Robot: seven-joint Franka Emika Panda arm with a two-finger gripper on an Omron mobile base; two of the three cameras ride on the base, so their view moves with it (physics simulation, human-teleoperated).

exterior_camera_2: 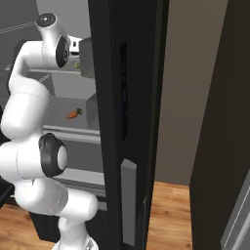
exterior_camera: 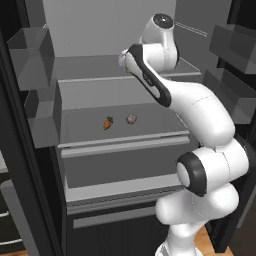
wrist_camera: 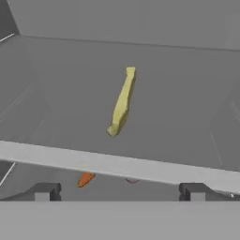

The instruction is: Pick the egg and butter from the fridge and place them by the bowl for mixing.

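The fridge (exterior_camera: 125,145) stands open, and my arm reaches into its upper shelf. The butter (wrist_camera: 122,102), a yellow stick, lies on that grey shelf ahead of my gripper (wrist_camera: 119,192). The gripper is open, its fingertips (wrist_camera: 44,191) set wide apart, short of the butter and touching nothing. From the right base view the butter (exterior_camera_2: 76,64) is a small yellow-green speck beside my hand. On the shelf below, the egg (exterior_camera: 131,119) rests to the right of an orange carrot (exterior_camera: 108,123). The bowl is out of view.
Grey door bins hang at the left (exterior_camera: 32,50) and right (exterior_camera: 235,45) of the opening. Closed drawers (exterior_camera: 120,170) sit under the lower shelf. The black fridge door edge (exterior_camera_2: 127,122) stands close on my right. The upper shelf's front lip (wrist_camera: 117,164) crosses just ahead of the fingers.
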